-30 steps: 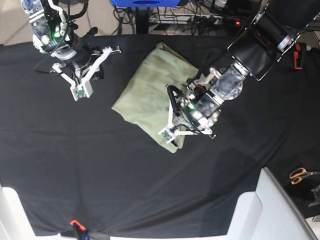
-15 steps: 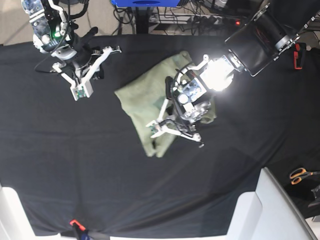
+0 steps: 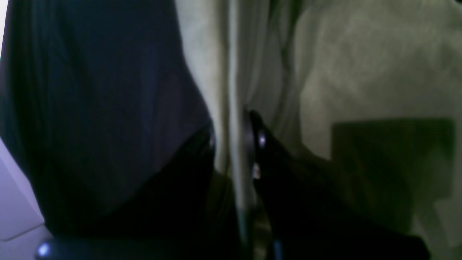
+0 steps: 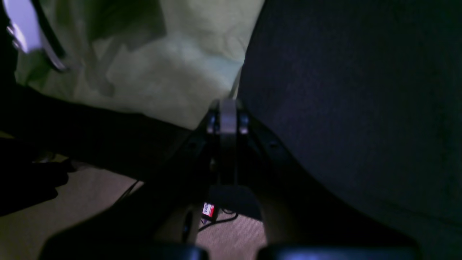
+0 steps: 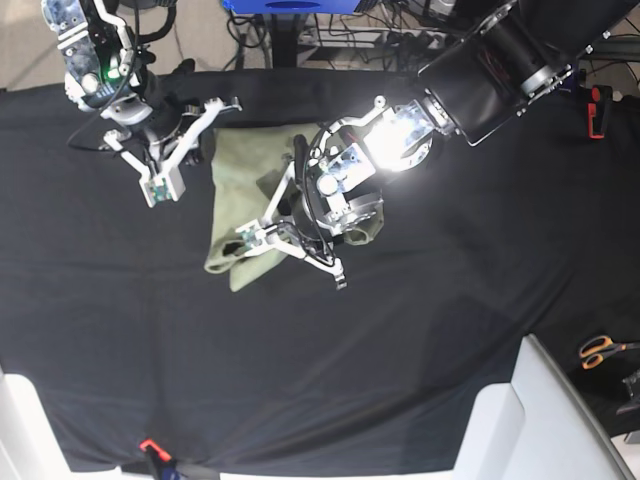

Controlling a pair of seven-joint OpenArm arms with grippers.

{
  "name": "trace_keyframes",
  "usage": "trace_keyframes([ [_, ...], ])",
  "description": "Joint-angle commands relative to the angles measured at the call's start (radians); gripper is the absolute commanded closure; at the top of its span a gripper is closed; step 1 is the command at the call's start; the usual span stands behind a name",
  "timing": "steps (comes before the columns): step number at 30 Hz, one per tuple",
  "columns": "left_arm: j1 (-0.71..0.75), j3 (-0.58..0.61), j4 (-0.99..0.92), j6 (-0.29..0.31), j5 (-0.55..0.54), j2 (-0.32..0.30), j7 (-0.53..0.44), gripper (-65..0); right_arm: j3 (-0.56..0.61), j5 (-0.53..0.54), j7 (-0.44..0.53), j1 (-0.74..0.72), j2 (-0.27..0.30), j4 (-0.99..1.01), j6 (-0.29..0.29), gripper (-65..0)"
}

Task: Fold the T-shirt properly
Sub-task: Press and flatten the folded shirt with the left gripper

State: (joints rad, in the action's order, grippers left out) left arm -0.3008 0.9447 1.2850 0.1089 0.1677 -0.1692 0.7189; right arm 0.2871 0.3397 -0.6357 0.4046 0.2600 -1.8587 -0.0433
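Observation:
The pale green T-shirt [image 5: 240, 175] lies bunched in a folded heap on the black cloth [image 5: 420, 340], left of centre. My left gripper [image 5: 244, 238] is shut on a fold at the T-shirt's lower left edge. In the left wrist view the fingers [image 3: 249, 133] pinch a vertical ridge of green fabric [image 3: 361, 72]. My right gripper [image 5: 160, 186] hangs shut and holds nothing, just left of the T-shirt. The right wrist view shows its closed tips [image 4: 228, 119] over the black cloth, close to the T-shirt's edge [image 4: 173, 72].
Orange-handled scissors [image 5: 600, 350] lie at the far right edge. A white panel [image 5: 540, 420] stands at the lower right corner. A red clip [image 5: 150, 446] holds the cloth's front edge. Cables and a blue stand [image 5: 290, 8] run behind the table.
My left gripper has carried the T-shirt's edge leftward across the cloth, folding the T-shirt over and dragging it toward the right gripper. The right arm has hardly moved.

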Motion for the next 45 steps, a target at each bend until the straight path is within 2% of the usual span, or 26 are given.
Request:
trace_keyframes([
  [1, -0.028, 0.000, -0.002, -0.004, 0.005, 0.006, -0.012, 0.0, -0.006, 0.002, 0.017, -0.006, 0.003, -0.020, 0.003, 0.0],
  [7, -0.033, 0.017, -0.023, -0.002, 0.005, 0.003, -0.115, 0.0, -0.006, 0.002, 0.017, -0.019, 0.003, -0.020, 0.003, 0.0],
  [13, -0.033, 0.018, -0.023, -0.001, 0.006, 0.004, -0.153, 0.0, -0.006, 0.002, 0.017, -0.025, 0.003, -0.019, 0.003, 0.0],
  [15, -0.039, 0.021, -0.023, 0.001, 0.006, 0.004, -0.153, 0.0, -0.006, 0.002, 0.017, -0.034, 0.003, -0.017, 0.003, 0.0],
  [19, -0.074, 0.099, -0.057, 0.001, 0.003, 0.004, -0.152, 0.0, -0.006, 0.002, 0.017, -0.037, 0.003, -0.017, 0.003, 0.0],
  [27, -0.082, 0.099, -0.080, 0.001, 0.002, 0.007, -0.149, 0.0, -0.006, -0.001, 0.015, -0.037, -0.021, -0.017, 0.003, 0.0],
  [29, -0.088, 0.096, -0.078, 0.001, -0.004, 0.006, -0.143, 0.0, -0.006, -0.001, 0.015, -0.042, -0.021, -0.017, 0.003, 0.0],
  [36, -0.061, -0.031, -0.017, -0.001, 0.005, 0.023, -0.043, 0.0, -0.006, -0.001, 0.015, -0.043, -0.021, -0.017, 0.003, 0.0],
  [45, -0.065, -0.028, -0.041, -0.001, 0.005, 0.026, -0.038, 0.0, -0.006, -0.001, 0.015, -0.043, -0.021, -0.017, 0.003, 0.0],
])
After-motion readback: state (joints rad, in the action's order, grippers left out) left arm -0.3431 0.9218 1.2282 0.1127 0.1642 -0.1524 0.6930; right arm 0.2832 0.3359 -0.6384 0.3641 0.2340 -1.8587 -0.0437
